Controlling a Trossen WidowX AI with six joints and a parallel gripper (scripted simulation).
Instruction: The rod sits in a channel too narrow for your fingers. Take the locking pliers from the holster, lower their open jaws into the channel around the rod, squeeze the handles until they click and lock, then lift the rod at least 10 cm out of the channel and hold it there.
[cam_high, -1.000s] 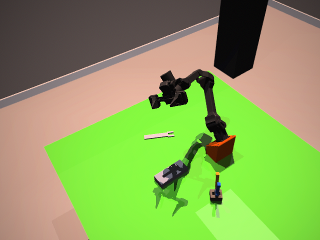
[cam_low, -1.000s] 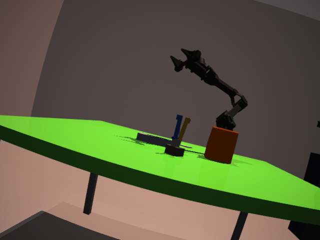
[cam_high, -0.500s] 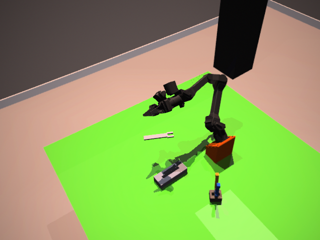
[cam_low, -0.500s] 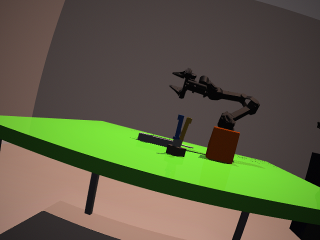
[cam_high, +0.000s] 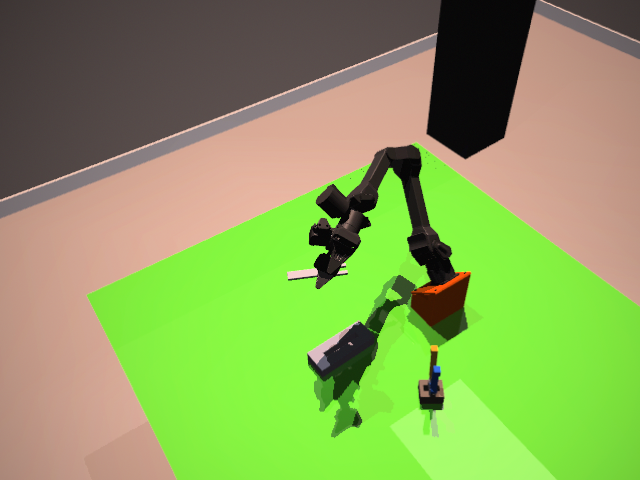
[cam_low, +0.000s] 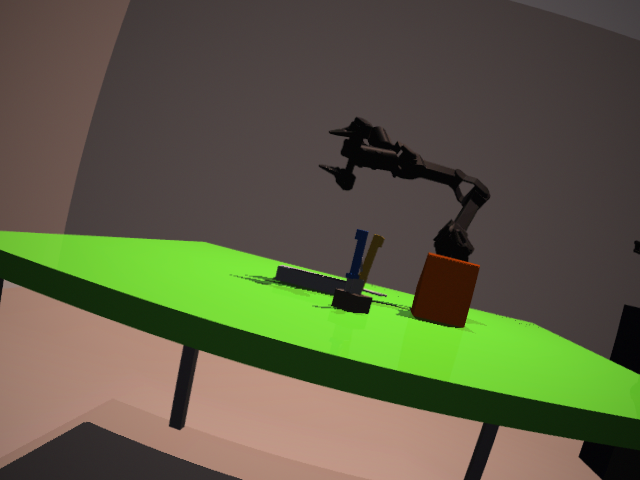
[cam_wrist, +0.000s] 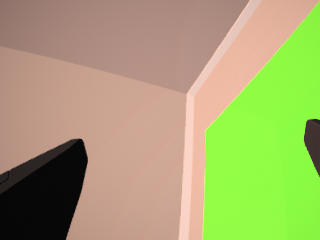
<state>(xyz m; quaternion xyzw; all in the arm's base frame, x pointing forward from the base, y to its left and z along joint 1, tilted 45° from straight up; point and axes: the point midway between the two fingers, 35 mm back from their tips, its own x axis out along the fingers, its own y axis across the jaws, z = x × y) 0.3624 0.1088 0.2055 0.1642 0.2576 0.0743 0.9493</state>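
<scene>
End effector (cam_high: 321, 271) (cam_low: 325, 149) (cam_wrist: 198, 140) wide and carrying nothing, high over the bench (cam_high: 232, 361) (cam_low: 155, 279); locking pliers (cam_high: 435, 381) (cam_low: 357, 258) in the holster (cam_high: 431, 399) (cam_low: 351, 301).
Pliers stand handles up, one blue, one yellow, spread apart at the top. Holster sits to the left of the orange pedestal (cam_high: 445, 305) (cam_low: 445, 291) in the exterior view. Long grey block (cam_high: 317, 364) (cam_low: 307, 281) lies apart from it, partly shadowed in the top view; cannot make out the rod there. Pale forked strip (cam_high: 299, 274) lies on the bench, partly hidden by the end effector from above.
</scene>
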